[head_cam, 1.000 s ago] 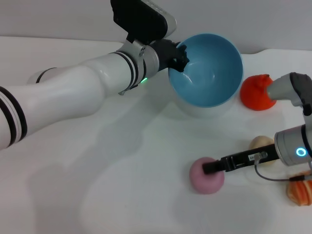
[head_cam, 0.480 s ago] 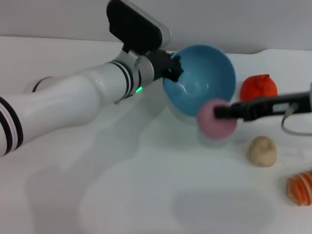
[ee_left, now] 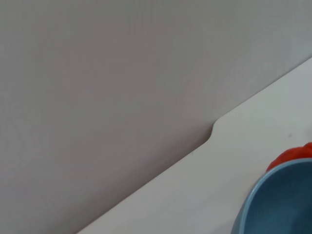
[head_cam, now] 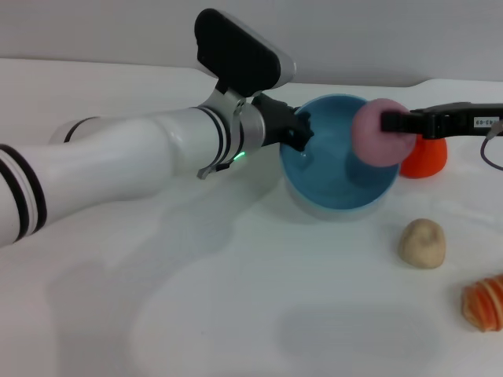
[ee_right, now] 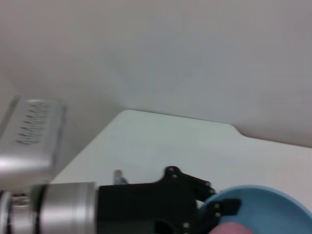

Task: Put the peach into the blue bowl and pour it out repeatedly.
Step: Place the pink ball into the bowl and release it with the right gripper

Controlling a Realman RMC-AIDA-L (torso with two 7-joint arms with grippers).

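The light-blue bowl [head_cam: 339, 157] is held up over the white table at centre back. My left gripper [head_cam: 300, 132] is shut on the bowl's near-left rim, its fingers [ee_right: 214, 207] dark against the blue wall [ee_right: 265, 204]. My right gripper [head_cam: 391, 123] comes in from the right and is shut on the pink peach [head_cam: 377, 132], which hangs over the bowl's right side, just above the rim. A sliver of the peach [ee_right: 236, 228] shows in the right wrist view. The left wrist view shows only part of the bowl's rim [ee_left: 273, 195].
An orange-red fruit [head_cam: 425, 157] sits behind the bowl at the right. A pale beige lumpy item [head_cam: 422, 243] lies in front of it, and an orange striped item [head_cam: 485, 302] lies at the right edge. The table's notched back edge [ee_left: 214, 129] meets a grey wall.
My right gripper lifted the peach off the table in front and carried it up and back over the bowl. The left gripper has tipped the tilted bowl back toward upright.
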